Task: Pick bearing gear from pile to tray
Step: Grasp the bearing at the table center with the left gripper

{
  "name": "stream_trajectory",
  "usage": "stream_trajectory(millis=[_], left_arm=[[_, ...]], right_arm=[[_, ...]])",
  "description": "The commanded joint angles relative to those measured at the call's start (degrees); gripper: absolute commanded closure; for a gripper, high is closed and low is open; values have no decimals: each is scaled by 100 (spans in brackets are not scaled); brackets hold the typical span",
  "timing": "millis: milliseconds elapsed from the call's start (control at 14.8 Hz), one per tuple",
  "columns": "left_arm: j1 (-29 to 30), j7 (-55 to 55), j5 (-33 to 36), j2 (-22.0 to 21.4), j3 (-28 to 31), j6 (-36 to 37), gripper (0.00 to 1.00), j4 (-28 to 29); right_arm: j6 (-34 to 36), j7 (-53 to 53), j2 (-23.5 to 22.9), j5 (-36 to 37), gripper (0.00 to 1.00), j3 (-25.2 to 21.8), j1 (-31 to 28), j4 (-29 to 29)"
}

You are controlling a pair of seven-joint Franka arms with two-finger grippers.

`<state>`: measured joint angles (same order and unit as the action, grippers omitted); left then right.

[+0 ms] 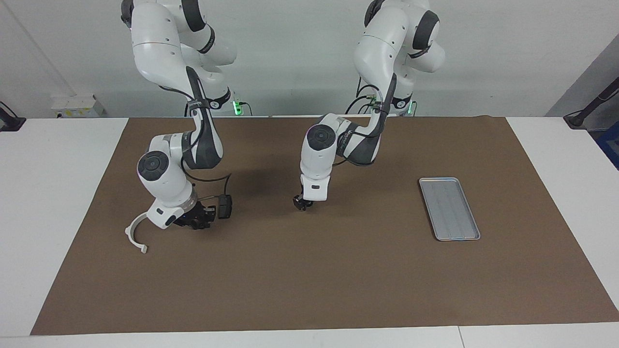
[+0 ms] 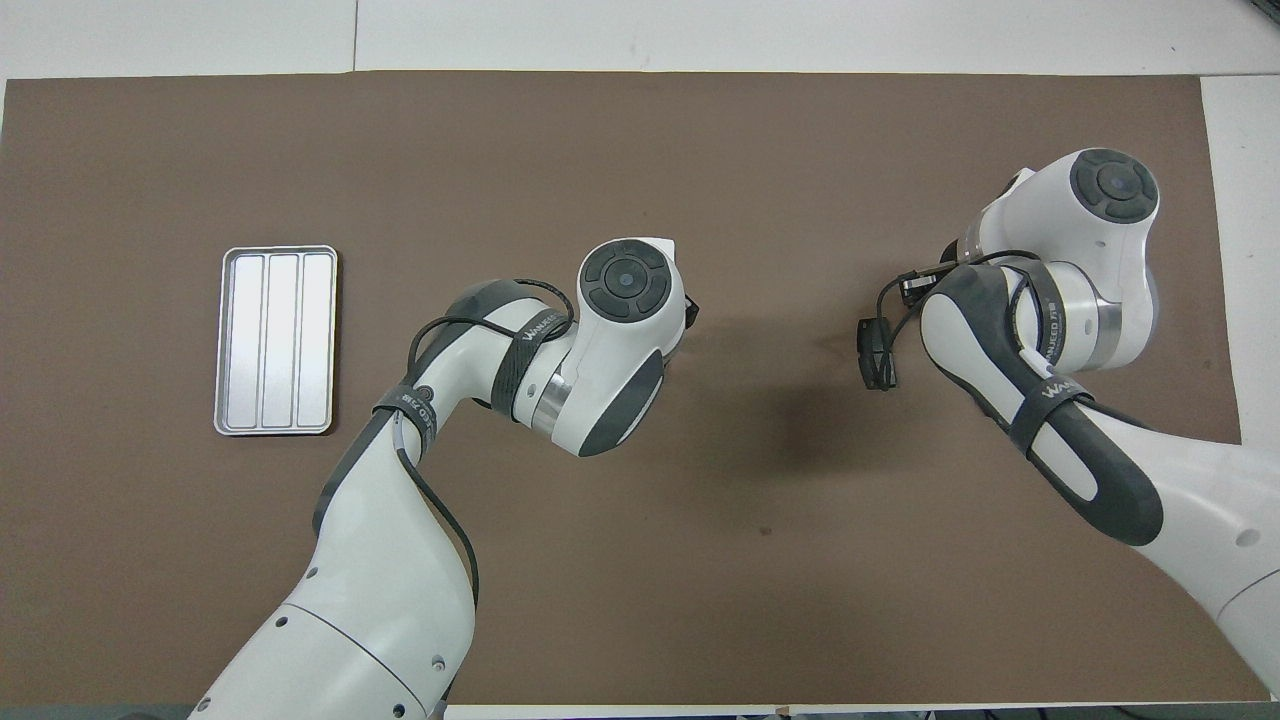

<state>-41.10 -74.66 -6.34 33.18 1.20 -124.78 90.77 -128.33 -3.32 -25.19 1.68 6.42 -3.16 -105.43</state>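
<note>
Jaws of your left gripper (image 1: 302, 205) hang over bare brown mat (image 1: 309, 270) mid-counter and your right gripper (image 1: 198, 221) sits low at the white curved half-ring bracket (image 1: 134, 234), neither grip readable, while the flat ribbed silver-grey metal tray (image 1: 449, 208) lies well apart toward the left arm's end.

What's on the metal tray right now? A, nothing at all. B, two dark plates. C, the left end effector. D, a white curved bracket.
A: the tray shows only its bare ribbed floor in both views, while the white curved bracket lies on the brown mat toward the right arm's end of the table.
</note>
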Motion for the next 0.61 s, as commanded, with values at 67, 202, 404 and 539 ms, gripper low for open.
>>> stream_trajectory(millis=[67,202,404,539], left_arm=[[-100,-111,54,4,91,-143,45,98],[-126,-119,54,4,91,-152,52,134],[-188,-128,54,-5,100,-152,80,195],[-196,-181,54,-13,100,-109,97,195]], right_arm=[[-131,-160,49,52,92,79,-114,-66],[-131,-169,49,61,94,70,-114,-4],[-122,-169,49,113,94,70,-114,207],[-122,-169,40,140,94,70,-123,321]])
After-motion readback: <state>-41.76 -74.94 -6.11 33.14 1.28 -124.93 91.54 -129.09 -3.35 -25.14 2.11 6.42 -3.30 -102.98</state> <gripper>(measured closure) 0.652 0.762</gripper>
